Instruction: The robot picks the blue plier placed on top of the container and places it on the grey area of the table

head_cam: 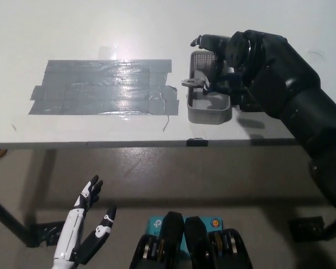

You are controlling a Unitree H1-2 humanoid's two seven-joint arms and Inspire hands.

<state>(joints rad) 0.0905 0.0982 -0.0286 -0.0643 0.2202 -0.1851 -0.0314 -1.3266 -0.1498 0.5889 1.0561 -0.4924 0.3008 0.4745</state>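
A small grey container stands on the white table, right of the grey taped area. The plier lies across the container's top. Only its metal nose shows, poking over the left rim, and its blue handles are hidden. My black right hand hovers low over the container and covers the handles. Its fingers are apart, one stretched out past the far rim and the others curled down toward the plier. My white left hand rests open below the table's front edge at the lower left.
The table's front edge runs across the middle of the view, with floor below it. Table legs and a dark base show under the table at the lower right.
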